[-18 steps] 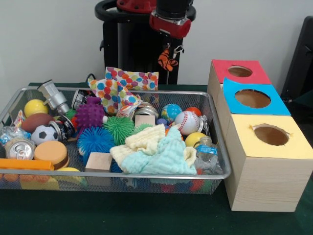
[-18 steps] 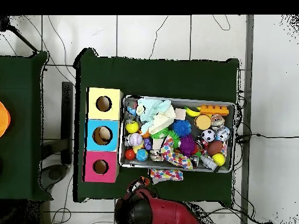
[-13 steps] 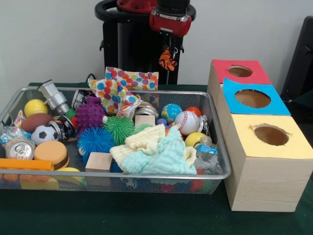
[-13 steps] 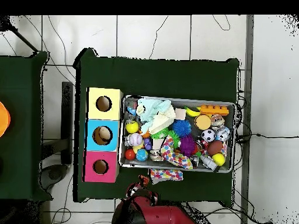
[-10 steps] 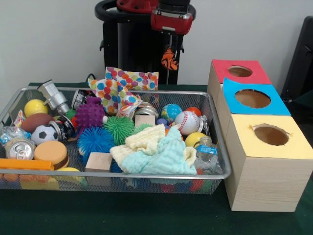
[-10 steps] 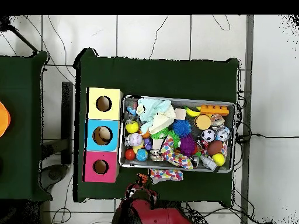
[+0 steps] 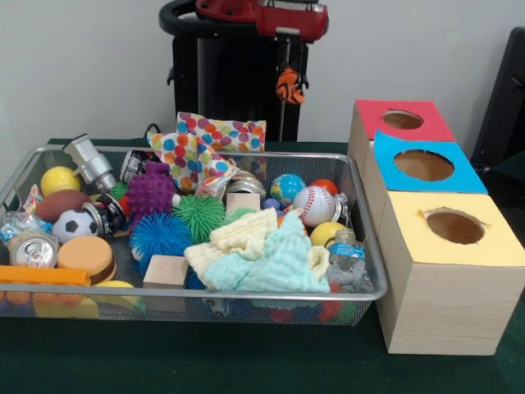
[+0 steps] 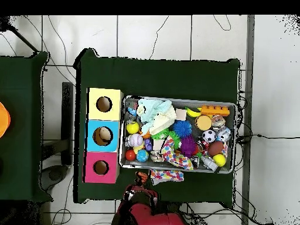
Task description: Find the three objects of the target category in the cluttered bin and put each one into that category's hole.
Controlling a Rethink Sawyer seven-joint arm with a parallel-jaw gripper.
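Observation:
My gripper hangs high behind the far rim of the wire mesh bin, shut on a small orange toy with dark stripes that dangles from it. In the overhead view the gripper sits just off the bin's near side, beside the box with the red-surround hole. In the front view the red-surround hole is to the right of the gripper and lower. No other soft toy animal shows among the bin's clutter.
The blue-surround hole and yellow-surround hole follow toward the front. The bin holds spiky balls, a baseball, pale cloths, a can. A dotted cloth drapes over the far rim.
The gripper has risen and shifted slightly toward the boxes, lifting the striped toy with it.

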